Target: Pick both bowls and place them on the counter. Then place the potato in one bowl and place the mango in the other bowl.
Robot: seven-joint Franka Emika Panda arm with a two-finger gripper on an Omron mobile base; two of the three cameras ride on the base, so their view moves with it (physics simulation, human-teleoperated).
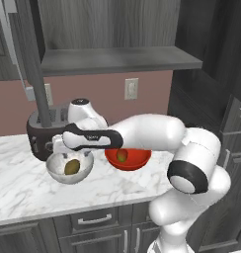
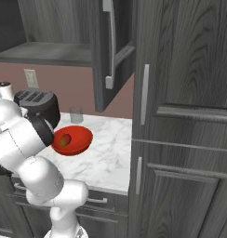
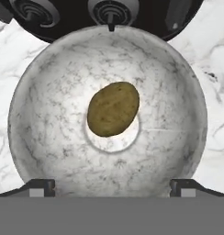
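Potato (image 3: 113, 109) in marbled bowl (image 3: 45, 92), mango (image 1: 122, 156) in red bowl (image 1: 137, 160), both on worktop (image 1: 23, 183). Pincer (image 3: 112, 188) spread, empty, above bowl. Risk: careless retreat clips rim, tips bowl against toaster (image 1: 39, 134).

potato (image 3: 113, 109) in marbled bowl (image 3: 49, 92) | mango (image 1: 122, 156) in red bowl (image 1: 137, 160) | both on counter (image 1: 23, 188)

Mango (image 2: 65, 139) inside red bowl (image 2: 80, 138) on counter (image 2: 110, 153)

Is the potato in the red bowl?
No. The potato lies in the marbled bowl; the left base view shows the mango sitting in the red bowl.
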